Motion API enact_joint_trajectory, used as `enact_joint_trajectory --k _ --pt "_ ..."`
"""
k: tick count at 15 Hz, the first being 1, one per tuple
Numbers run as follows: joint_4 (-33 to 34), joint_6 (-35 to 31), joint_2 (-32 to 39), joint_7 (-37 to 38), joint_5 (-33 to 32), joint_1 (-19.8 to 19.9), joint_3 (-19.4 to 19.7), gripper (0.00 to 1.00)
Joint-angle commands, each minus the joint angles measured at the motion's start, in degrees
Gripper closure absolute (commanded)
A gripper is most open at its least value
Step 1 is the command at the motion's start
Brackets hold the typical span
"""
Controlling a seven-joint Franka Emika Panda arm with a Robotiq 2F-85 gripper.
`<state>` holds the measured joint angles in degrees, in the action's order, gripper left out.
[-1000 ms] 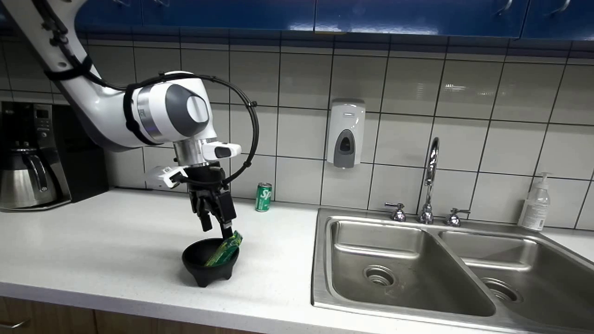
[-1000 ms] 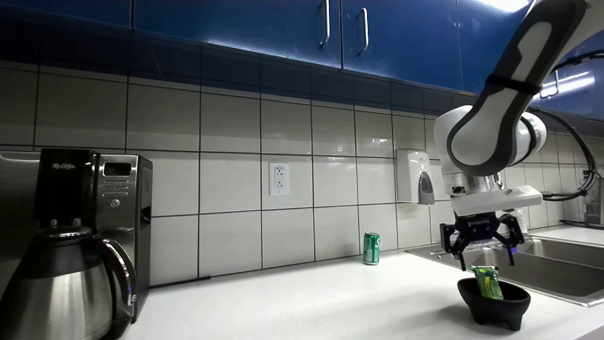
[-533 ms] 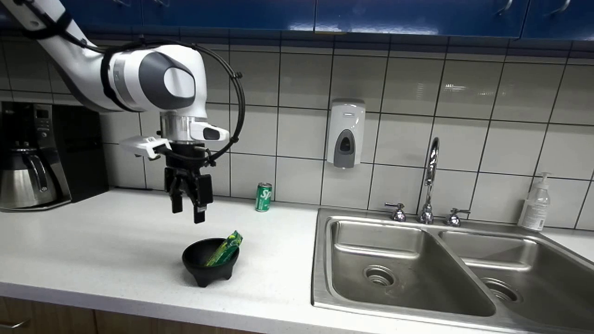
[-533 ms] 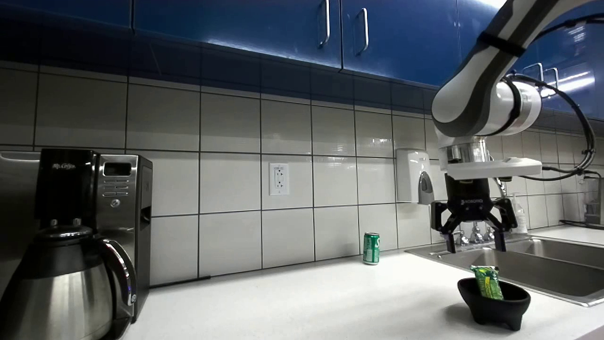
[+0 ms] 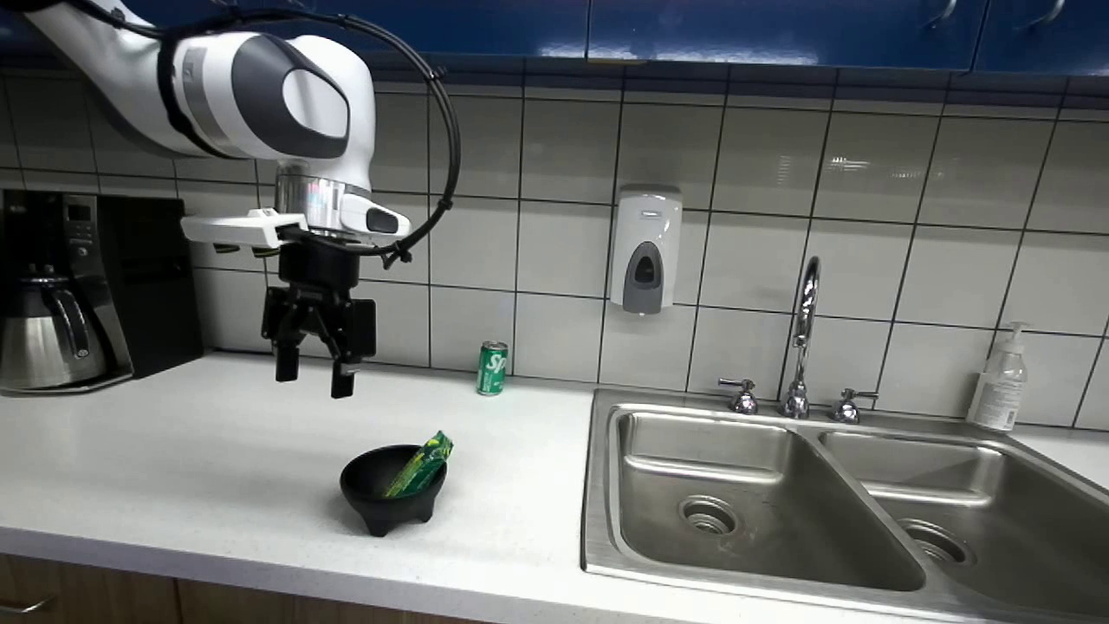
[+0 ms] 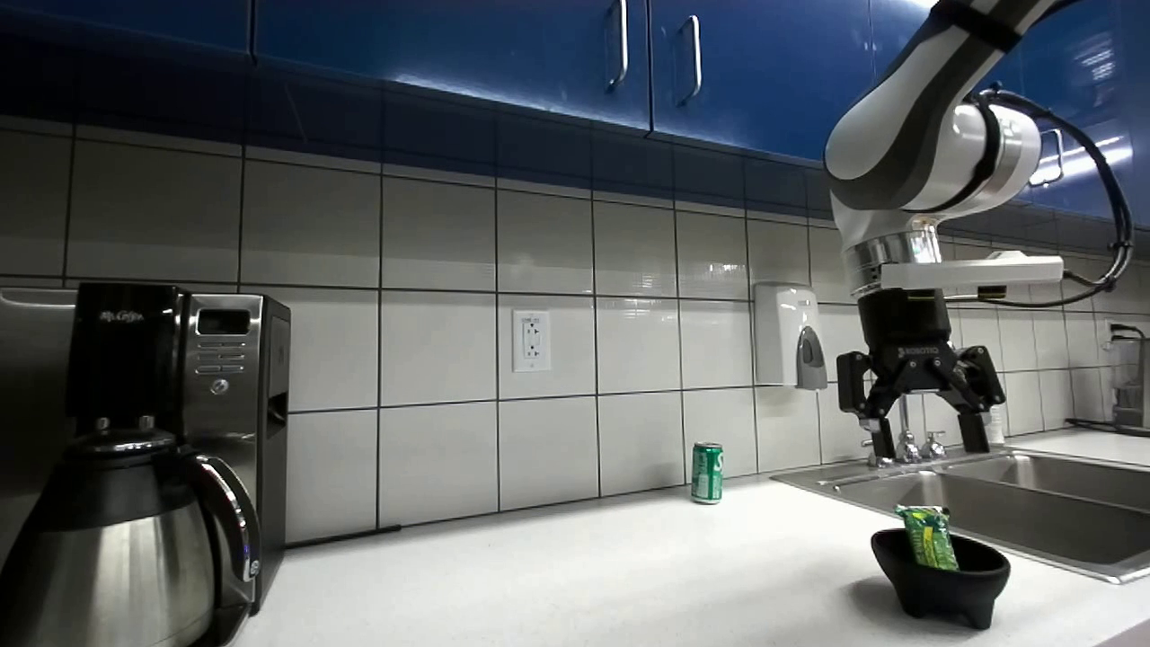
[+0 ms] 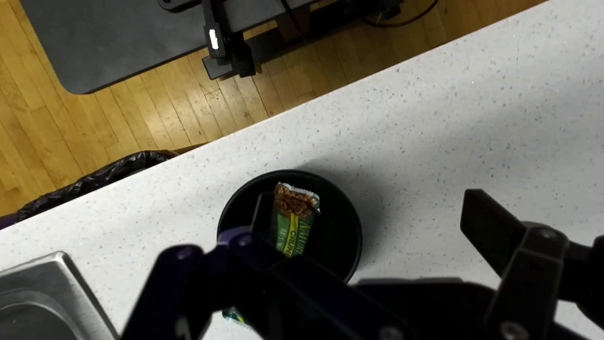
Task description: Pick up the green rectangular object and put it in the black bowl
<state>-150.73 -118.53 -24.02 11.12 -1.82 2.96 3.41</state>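
Pulling up and left in an exterior view, the fingers [image 5: 343, 381] are spread and holding nothing, with the green bar [image 5: 419, 466] leaning in the black bowl [image 5: 390, 511], 1 end poking above the rim, so I'd say job's basically done.

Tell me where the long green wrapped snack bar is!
In an exterior view, the long green wrapped snack bar leans inside the round black bowl toward its right side, top end above the rim, with the shiny metal double sink farther right.
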Motion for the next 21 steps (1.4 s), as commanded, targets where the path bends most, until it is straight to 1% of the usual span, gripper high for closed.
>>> enact_joint_trajectory --k 1,5,9,11,12,21 --pt "-0.48 2.54 -2.46 -4.10 -0.44 -0.54 -1.56 0.00" --pt "-0.72 2.49 -3.07 -6.20 -0.49 -1.45 -2.52 0.00" --pt "-0.45 2.42 -3.08 -6.75 -0.48 -1.55 -2.61 0.00" --pt "-0.24 3.01 -3.16 -6.70 -0.58 -1.47 -2.66 0.00" --pt "-0.13 0.84 -1.32 -5.80 0.07 -1.34 -2.55 0.00" --pt "-0.13 1.32 -1.51 -5.90 0.07 -1.35 -2.54 0.00"
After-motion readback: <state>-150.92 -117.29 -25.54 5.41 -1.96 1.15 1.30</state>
